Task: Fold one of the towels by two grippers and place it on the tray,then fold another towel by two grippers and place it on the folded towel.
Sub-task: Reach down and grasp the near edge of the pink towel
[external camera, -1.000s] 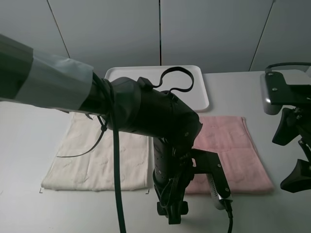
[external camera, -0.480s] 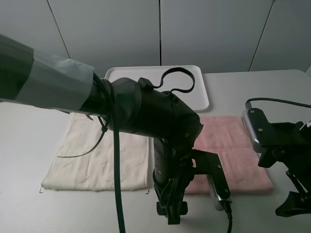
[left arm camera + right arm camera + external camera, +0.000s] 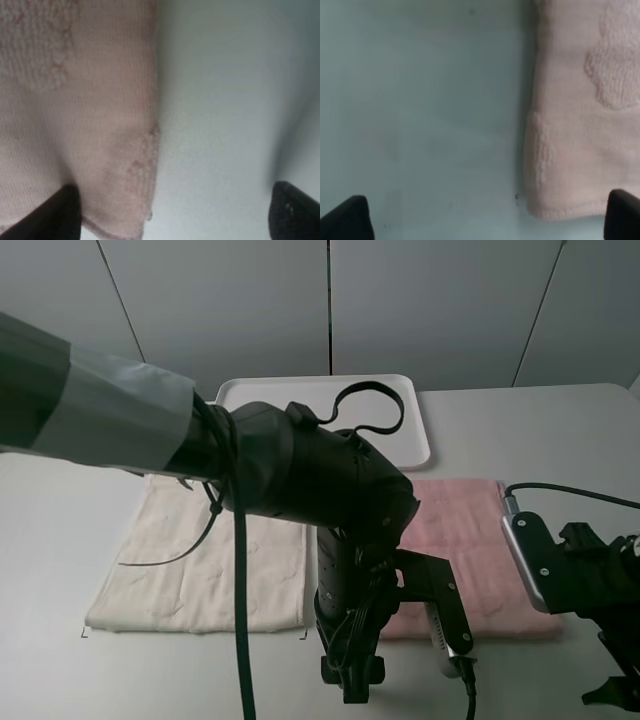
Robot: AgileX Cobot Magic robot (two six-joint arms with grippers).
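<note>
The pink towel (image 3: 480,550) lies flat on the table, right of the cream towel (image 3: 200,560). Behind both stands the white tray (image 3: 300,395), with nothing visible on it. My left gripper (image 3: 352,680) hangs open at the pink towel's near left corner. In the left wrist view this gripper (image 3: 175,215) straddles the pink towel's (image 3: 90,125) edge, one fingertip (image 3: 57,212) over cloth and the other over bare table. My right gripper (image 3: 615,692) is open at the near right corner. In the right wrist view this gripper (image 3: 485,217) frames that corner of the pink towel (image 3: 585,140).
My bulky left arm (image 3: 300,480) reaches across the middle and hides part of both towels and the tray's front edge. A grey wall stands behind the table. Bare table (image 3: 520,420) lies right of the tray.
My right arm has come down and toward the table's front edge, to the pink towel's near right corner. The left arm has hardly moved. Both grippers stay open.
</note>
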